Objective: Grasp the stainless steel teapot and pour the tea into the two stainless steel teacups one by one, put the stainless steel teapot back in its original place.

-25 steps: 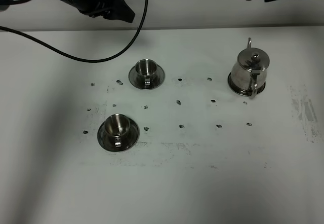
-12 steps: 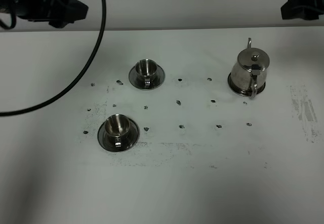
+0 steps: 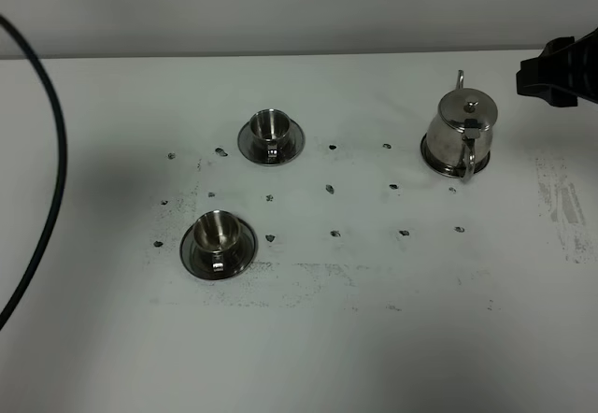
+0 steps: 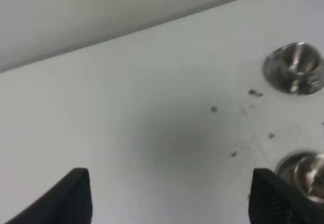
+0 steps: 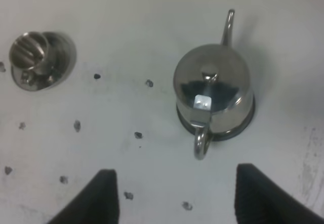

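Observation:
The stainless steel teapot (image 3: pixel 464 125) stands upright on its round steel tray (image 3: pixel 433 163) at the back right, spout pointing away and loop handle toward the front. It fills the middle of the right wrist view (image 5: pixel 212 89). Two steel teacups on saucers stand left of centre, one farther back (image 3: pixel 271 126) and one nearer (image 3: pixel 217 231). No dark liquid shows in them. My right gripper (image 3: pixel 553 75) hovers at the right edge, right of the teapot; its jaws are open and empty (image 5: pixel 174 198). My left gripper (image 4: pixel 172 198) is open and empty over bare table, with both cups (image 4: pixel 296 67) (image 4: pixel 309 169) off to one side.
A white table (image 3: pixel 374 320) with small dark specks (image 3: pixel 329 189) scattered between the cups and the teapot. A black cable (image 3: pixel 47 189) curves along the left edge. A grey wall runs behind the table.
The left arm has swung out of the exterior view to the left, leaving only its cable. The right gripper has moved right and lower, level with the teapot. Teapot and cups have not moved.

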`<state>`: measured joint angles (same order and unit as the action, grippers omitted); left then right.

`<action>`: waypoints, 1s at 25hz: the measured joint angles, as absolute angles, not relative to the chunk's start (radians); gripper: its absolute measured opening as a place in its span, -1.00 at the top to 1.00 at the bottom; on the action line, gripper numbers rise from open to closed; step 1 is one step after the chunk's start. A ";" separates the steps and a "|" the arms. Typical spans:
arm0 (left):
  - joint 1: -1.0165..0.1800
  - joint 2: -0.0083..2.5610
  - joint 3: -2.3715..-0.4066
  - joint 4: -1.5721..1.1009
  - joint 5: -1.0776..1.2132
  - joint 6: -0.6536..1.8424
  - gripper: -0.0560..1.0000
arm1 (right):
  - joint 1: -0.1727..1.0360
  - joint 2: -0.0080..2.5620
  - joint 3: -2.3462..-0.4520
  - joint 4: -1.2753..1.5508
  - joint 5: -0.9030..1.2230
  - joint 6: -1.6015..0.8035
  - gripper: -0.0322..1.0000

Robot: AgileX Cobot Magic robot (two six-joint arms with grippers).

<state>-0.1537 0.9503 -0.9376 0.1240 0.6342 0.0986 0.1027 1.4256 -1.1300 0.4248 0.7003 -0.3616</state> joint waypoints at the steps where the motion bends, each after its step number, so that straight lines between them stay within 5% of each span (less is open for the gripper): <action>1: -0.154 0.916 -0.919 0.144 0.655 0.077 -0.30 | 0.114 1.426 -1.120 0.420 0.689 -0.359 0.00; 16: -0.154 0.514 -0.856 0.066 1.121 0.052 -0.30 | 0.188 1.426 -1.051 0.291 0.624 -0.284 0.06; 25: -0.154 0.293 -0.652 -0.054 1.096 0.077 -0.30 | 0.188 1.426 -1.051 0.289 0.640 -0.283 0.06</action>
